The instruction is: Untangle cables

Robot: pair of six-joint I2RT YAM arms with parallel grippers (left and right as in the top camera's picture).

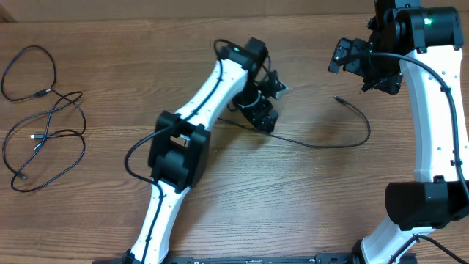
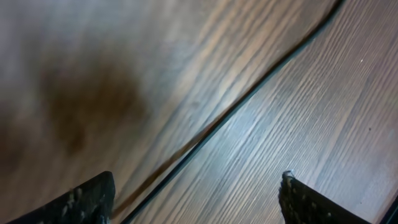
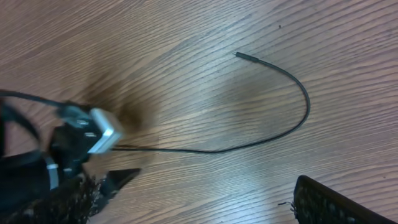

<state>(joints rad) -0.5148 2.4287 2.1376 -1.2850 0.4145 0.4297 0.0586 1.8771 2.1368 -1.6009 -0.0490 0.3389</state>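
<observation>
**A:** Entry one: left gripper. Condition?

**B:** The jaws stand well apart. Its dark fingertips sit in the bottom corners of the left wrist view. Nothing is clamped. The single cable lies on the table and runs diagonally between them, from lower left to upper right. It passes just beside the lower-left fingertip; I cannot tell whether they touch.

**A:** Entry two: right gripper?

**B:** Spread fully wide and empty. It is at the upper right of the overhead frame, apart from every cord. A green light glows on that arm.

**A:** Entry three: location of the cords?

**B:** The single cable is at the centre of the overhead frame. It comes out from under the left gripper, sweeps right, then curls up and back to a small plug. The tangled cables are at the far left, in loose loops crossing one another, well apart from both grippers.

**A:** Lettering?

**B:** Nothing is readable at this size.
</observation>
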